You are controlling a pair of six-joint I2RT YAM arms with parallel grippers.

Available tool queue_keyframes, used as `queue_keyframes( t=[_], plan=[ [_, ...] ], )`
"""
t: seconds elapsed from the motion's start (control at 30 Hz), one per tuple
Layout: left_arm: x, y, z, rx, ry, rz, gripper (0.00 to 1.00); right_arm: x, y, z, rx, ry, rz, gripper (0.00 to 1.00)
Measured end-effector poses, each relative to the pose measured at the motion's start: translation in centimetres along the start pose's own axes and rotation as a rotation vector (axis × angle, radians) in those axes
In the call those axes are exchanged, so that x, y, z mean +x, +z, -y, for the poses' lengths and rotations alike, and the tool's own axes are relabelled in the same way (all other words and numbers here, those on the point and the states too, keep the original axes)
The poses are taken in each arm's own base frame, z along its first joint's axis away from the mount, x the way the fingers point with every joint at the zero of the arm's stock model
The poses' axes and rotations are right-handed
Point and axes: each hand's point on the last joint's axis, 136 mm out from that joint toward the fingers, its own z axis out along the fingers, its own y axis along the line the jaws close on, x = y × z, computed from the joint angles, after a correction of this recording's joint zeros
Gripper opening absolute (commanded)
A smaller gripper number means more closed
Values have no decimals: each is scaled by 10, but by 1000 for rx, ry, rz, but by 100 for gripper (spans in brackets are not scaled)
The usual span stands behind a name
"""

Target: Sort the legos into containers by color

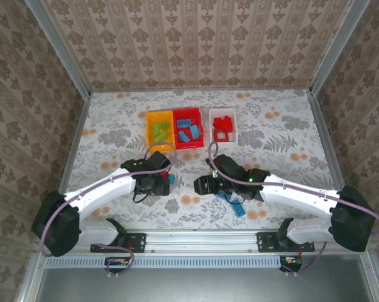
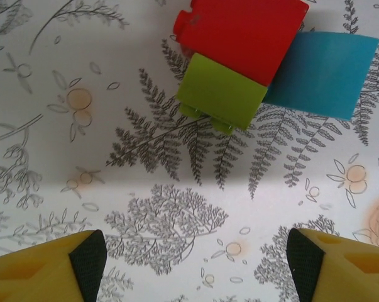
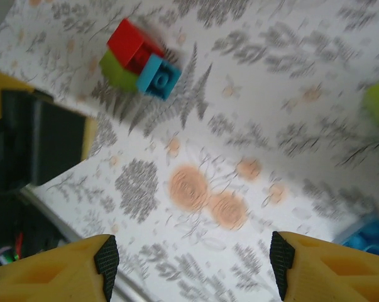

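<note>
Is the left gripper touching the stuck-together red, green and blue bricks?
Apart. The left wrist view shows a wide strip of bare tablecloth between the brick cluster and the open jaws of the left gripper.

You're in a lab-style robot test booth, pretty clearly. Silver aluminium frame posts point(image 1: 62, 53) edge beige damask wallpaper panels point(image 1: 195, 38) around a floral-print tabletop point(image 1: 114, 135).

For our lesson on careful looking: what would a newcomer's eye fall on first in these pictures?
Three bins stand in a row mid-table: the yellow bin holds green bricks, the red bin blue bricks, the white bin red bricks. A red-green-blue cluster lies on the flowered table before the open left gripper.
</note>
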Motion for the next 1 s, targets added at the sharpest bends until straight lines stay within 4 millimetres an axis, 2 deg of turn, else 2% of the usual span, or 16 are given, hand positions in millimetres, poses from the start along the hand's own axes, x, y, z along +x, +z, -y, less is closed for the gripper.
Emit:
queue_keyframes(
  t=[0.1, 0.33, 0.5, 0.73, 1.0],
  plan=[
    [-3, 13, -1, -22, 24, -18, 77, 5, -2, -9, -39, 22, 9, 68],
    [-11, 44, -8, -68, 49, -61, 68, -3, -10, -19, -87, 61, 52, 68],
    [-25, 49, -3, -41, 60, -54, 59, -5, -10, -21, -93, 65, 57, 68],
    [-33, 52, 7, -17, 104, -71, 44, -5, -10, -21, -93, 67, 56, 68],
    [-36, 52, 8, -12, 107, -71, 35, -5, -10, -22, -99, 67, 57, 68]
  ],
)
